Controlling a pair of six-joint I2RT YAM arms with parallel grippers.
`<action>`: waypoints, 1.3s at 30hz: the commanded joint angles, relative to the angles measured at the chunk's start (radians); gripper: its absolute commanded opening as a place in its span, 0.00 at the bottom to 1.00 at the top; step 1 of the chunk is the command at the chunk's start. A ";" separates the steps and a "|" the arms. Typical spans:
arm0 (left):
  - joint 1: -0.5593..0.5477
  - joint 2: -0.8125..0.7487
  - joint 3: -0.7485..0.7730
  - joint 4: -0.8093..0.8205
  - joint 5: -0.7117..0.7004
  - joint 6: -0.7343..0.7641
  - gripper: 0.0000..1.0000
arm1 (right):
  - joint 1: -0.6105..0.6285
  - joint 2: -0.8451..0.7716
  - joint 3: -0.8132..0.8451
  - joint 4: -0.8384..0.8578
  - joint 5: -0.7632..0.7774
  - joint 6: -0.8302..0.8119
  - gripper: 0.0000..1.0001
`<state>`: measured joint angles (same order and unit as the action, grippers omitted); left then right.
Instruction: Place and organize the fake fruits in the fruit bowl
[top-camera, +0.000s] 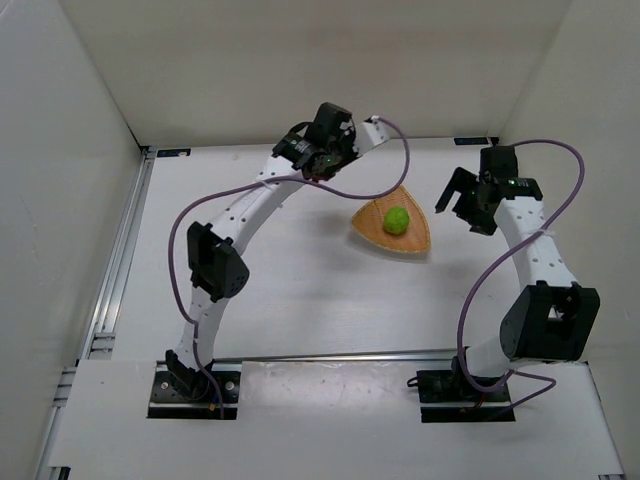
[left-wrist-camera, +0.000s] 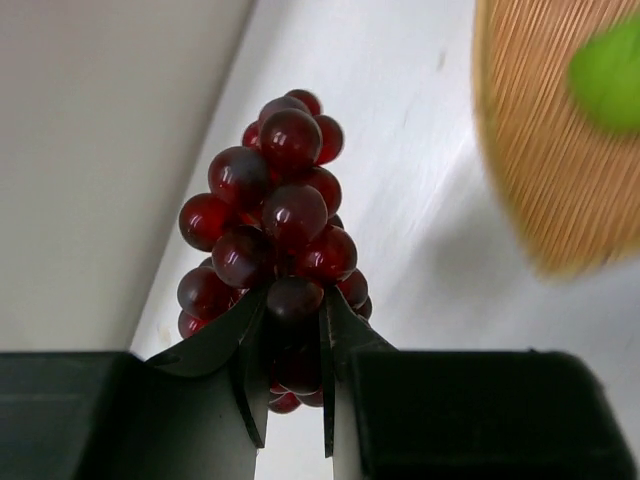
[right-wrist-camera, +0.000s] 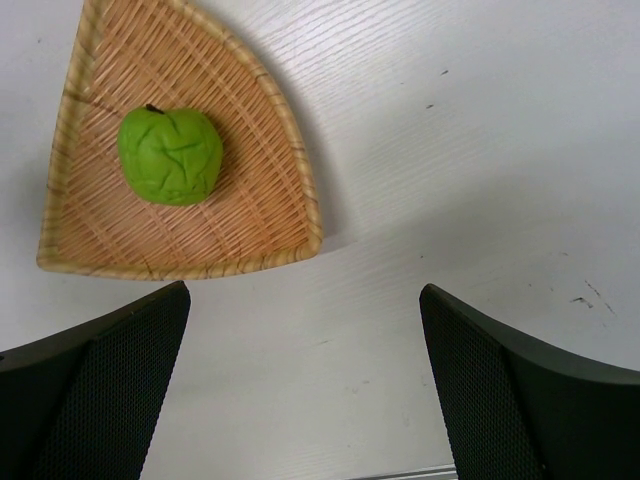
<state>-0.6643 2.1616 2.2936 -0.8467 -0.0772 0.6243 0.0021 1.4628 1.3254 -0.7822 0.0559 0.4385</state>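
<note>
In the left wrist view a bunch of dark red grapes (left-wrist-camera: 275, 230) is clamped at its lower end between the black fingers of my left gripper (left-wrist-camera: 292, 330), which is shut on it. That gripper (top-camera: 318, 165) hovers at the back of the table, just left of the woven fruit bowl (top-camera: 365, 232). A green lime-like ball (top-camera: 397, 219) lies inside the bowl. The bowl's edge (left-wrist-camera: 545, 150) and the blurred green ball (left-wrist-camera: 610, 75) show at the upper right of the left wrist view. My right gripper (top-camera: 462, 208) stands open and empty to the right of the bowl (right-wrist-camera: 190, 268) and the ball (right-wrist-camera: 170, 155).
White walls enclose the table on the left, back and right. The left gripper is close to the back wall. A metal rail runs along the table's left side, and purple cables loop from both arms.
</note>
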 joint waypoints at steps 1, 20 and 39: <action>-0.084 0.104 0.185 0.119 0.083 -0.097 0.17 | -0.027 -0.047 0.005 0.027 0.010 0.034 1.00; -0.181 0.152 -0.005 0.224 0.148 -0.201 0.29 | -0.065 -0.134 -0.035 0.018 0.068 0.016 1.00; -0.210 0.020 -0.091 0.215 0.106 -0.219 1.00 | -0.065 -0.153 -0.026 0.018 0.004 0.006 1.00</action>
<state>-0.8764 2.3264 2.2101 -0.6422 0.0444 0.4194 -0.0589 1.3483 1.2938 -0.7811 0.0750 0.4606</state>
